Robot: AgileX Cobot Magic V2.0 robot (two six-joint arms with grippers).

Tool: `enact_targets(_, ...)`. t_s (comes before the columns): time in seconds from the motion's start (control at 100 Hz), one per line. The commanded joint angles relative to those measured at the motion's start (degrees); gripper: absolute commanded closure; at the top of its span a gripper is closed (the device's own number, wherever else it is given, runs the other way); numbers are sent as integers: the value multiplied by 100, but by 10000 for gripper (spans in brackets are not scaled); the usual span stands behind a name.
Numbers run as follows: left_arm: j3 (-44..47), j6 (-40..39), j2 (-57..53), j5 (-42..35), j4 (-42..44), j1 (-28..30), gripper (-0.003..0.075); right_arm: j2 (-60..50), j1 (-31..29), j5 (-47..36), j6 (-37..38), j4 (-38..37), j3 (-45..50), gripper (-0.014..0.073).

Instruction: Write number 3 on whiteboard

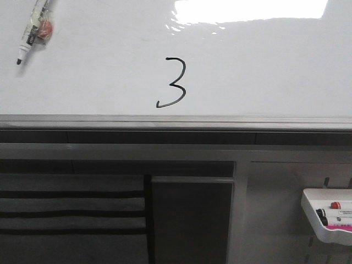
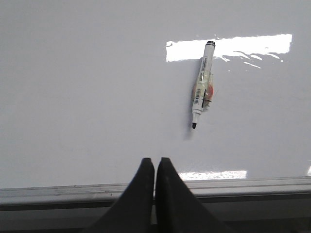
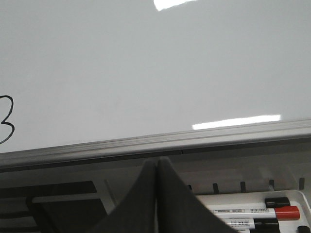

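A: Start at the left. Your marker [image 1: 32, 32] lies uncapped on the whiteboard [image 1: 264, 66] at about ten o'clock from the number 3 [image 1: 171, 82], well apart from it, tip pointing down toward seven o'clock.

B: And your left gripper [image 2: 155, 167]?

A: Clenched, fingers pressed together with nothing between them, hanging just off the board's grey rail [image 2: 233, 187]. The marker sits at roughly one o'clock from it in the left wrist view.

B: The digit itself?

A: Drawn in thin black ink near the middle of the board's lower part, its hooked tail just above the rail. I judge the writing done.

B: So what could go wrong for you?

A: The ink looks fresh. If you sweep either arm across the board, you could smear the 3. The bare tip could also mark the board if the marker rolls or you nudge it, and left uncapped it may dry out.

B: The right side?

A: Your right gripper [image 3: 156, 170] is clenched and empty too, below the rail. At four o'clock from the 3 hangs a small white tray [image 1: 313, 217] with spare markers [image 3: 252, 212]. A careless drop of that arm could knock it. Nothing stands between either arm and the board.
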Motion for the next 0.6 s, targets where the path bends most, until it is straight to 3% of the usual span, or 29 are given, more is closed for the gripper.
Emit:
enact_targets(0.0,47,-58,-150,-452,-7,-13,741,-88,-31,-612,5,22,147,663)
enact_targets(0.35,47,-58,-150,-452,-7,-13,741,-88,-31,-495,-108,52,147,663)
enact_targets(0.5,47,-58,-150,-452,-7,-13,741,-88,-31,-550,-1586,1095,147,663)
enact_targets(0.59,47,-58,-150,-452,-7,-13,741,-88,-31,-645,-1702,1107,147,663)
